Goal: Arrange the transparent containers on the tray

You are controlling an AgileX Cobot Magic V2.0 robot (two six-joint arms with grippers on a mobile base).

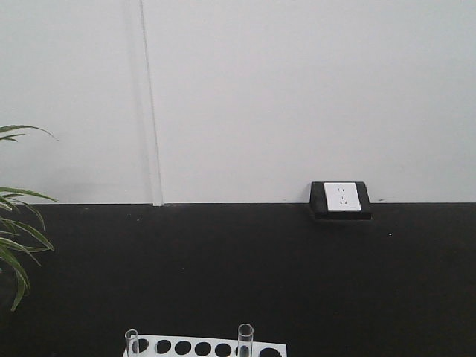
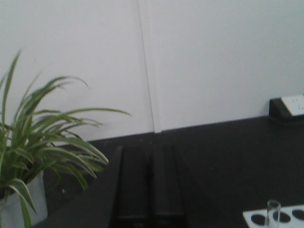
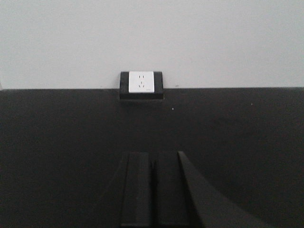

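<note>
Left wrist view puts a tube (image 2: 273, 212) low and to the right

2 tubes stand upright in the white rack (image 1: 204, 348), long axis vertical, at the bottom edge of the front view. The left gripper (image 2: 150, 185) is level, pointing at the wall, fingers pressed together on nothing. The right gripper (image 3: 152, 190) is likewise closed and empty, with no rack in its view, so the left arm seems nearer. No yellow tray shows in any view

Black, seemingly matte, slab-shaped pincer fingers (image 3: 137, 190)
</note>
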